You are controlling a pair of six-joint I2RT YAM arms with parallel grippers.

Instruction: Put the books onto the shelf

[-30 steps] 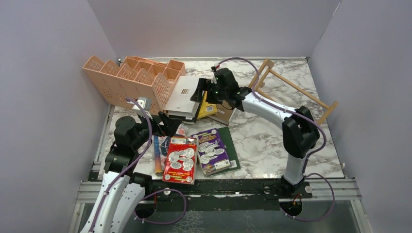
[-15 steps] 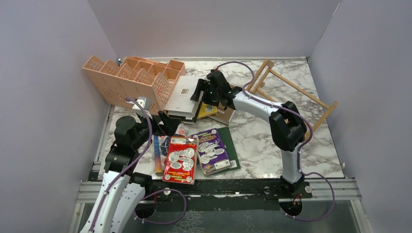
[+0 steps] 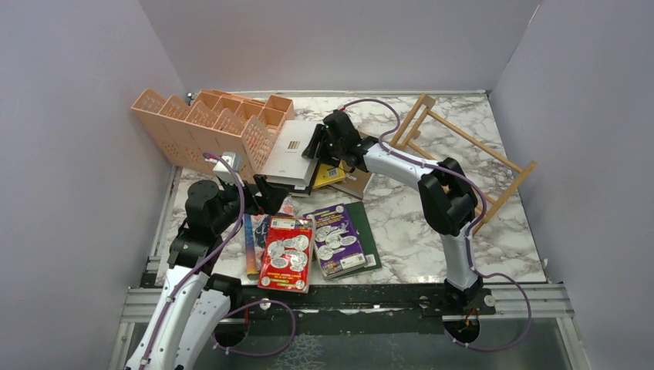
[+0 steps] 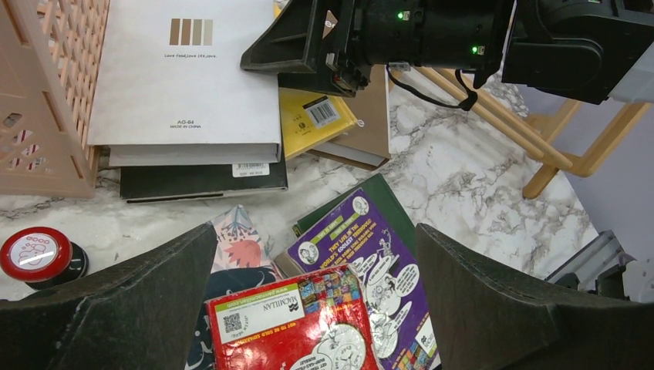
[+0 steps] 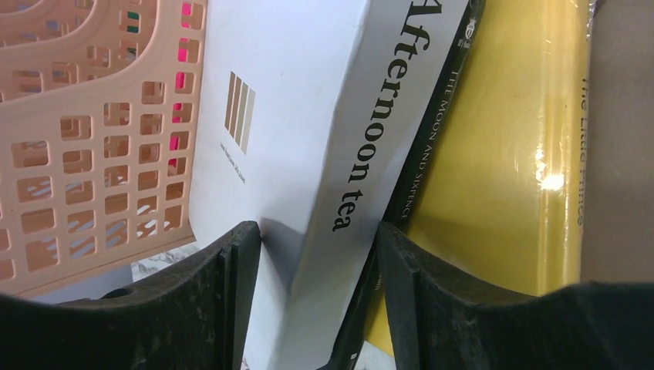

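Right gripper straddles the white book, grip unclear; left gripper gapes empty; black book mostly buried.

The left arm and the right arm share one build: smooth white link shells joined by bulky black cylindrical joint housings, the right arm's elbow block being the chunkiest. A thin purple cable runs in slack loops along each arm.

The left gripper has broad, matte-black, wedge-shaped fingers. The right gripper has fingers of the same kind, one with a seam line down its inner face. Two small green lights glow on the right wrist's black body, beside what may be a grey panel, though it is cut off at the frame's edge.
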